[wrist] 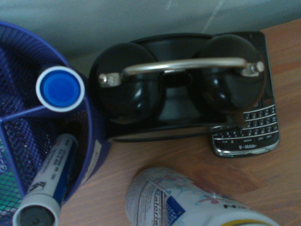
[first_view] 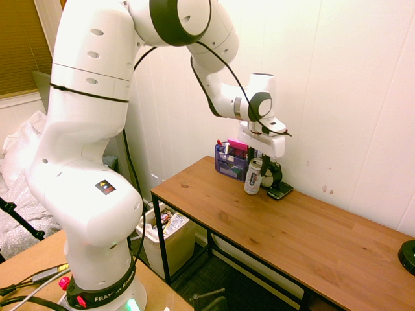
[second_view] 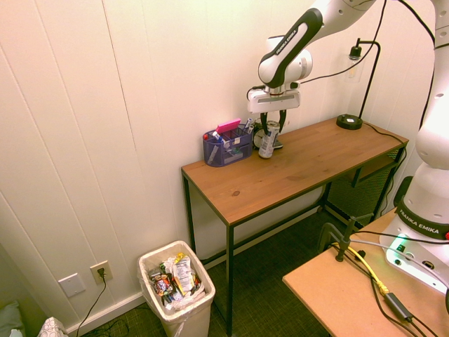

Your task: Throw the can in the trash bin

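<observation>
- One can (second_view: 268,140) is the whole job, and it is caught: the pincer (second_view: 273,131) has closed on its upper part, a finger on either side. The grasp looks done.
- Its base is at the worktop (second_view: 298,166), or very close above it; I cannot tell whether it touches. The can leans a little, so the lift seems barely begun, if at all.
- Just beside it are the black alarm clock (wrist: 178,96) and the phone (wrist: 247,125), with the purple organizer (first_view: 230,162) on the other side. Getting clear of these is still to do, and a straight rise would probably be the safest way.
- Farther off, past the end of the worktop and down at floor level, stands the trash bin (second_view: 188,319), its papers and wrappers (second_view: 175,281) showing at the open top. The carry over to it, the lowering and the release all remain. I'd judge the task under half complete, with the can well apart from the bin.
</observation>
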Available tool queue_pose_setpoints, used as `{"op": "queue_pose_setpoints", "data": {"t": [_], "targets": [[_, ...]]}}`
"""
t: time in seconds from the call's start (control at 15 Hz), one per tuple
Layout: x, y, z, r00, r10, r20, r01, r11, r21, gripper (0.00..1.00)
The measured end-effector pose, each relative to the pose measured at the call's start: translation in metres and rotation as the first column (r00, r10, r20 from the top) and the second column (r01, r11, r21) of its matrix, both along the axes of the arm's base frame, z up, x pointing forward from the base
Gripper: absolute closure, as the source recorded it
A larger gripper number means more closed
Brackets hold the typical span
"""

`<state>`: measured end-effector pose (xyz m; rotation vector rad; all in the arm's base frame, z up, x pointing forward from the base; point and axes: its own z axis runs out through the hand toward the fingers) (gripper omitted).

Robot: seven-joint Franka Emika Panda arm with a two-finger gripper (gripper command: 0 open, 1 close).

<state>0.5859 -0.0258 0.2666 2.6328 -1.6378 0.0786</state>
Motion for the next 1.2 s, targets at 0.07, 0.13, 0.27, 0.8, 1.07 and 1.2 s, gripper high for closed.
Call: {"op": "queue_pose_setpoints", "data": {"t": [0.07, 0.13, 0.27, 0.8, 1.07, 1.2], "targets": [[-0.007, 0.002, 0.007, 1.0, 0.011, 0.003, -0.011, 1.0, -0.002, 1.0], [-0.017, 0.006, 0.018, 1.0, 0.03, 0.01, -0.03, 1.0, -0.008, 1.0], [-0.045, 0.035, 0.046, 0.995, 0.097, 0.022, -0.097, 0.995, -0.006, 1.0], [-0.134, 0.35, 0.066, 0.911, 0.413, 0.018, -0.412, 0.91, -0.045, 1.0], [-0.099, 0.418, 0.006, 0.897, 0.44, -0.053, -0.44, 0.898, 0.002, 0.0], [-0.089, 0.45, -0.018, 0.889, 0.45, -0.089, -0.45, 0.893, 0.013, 0.0]]}}
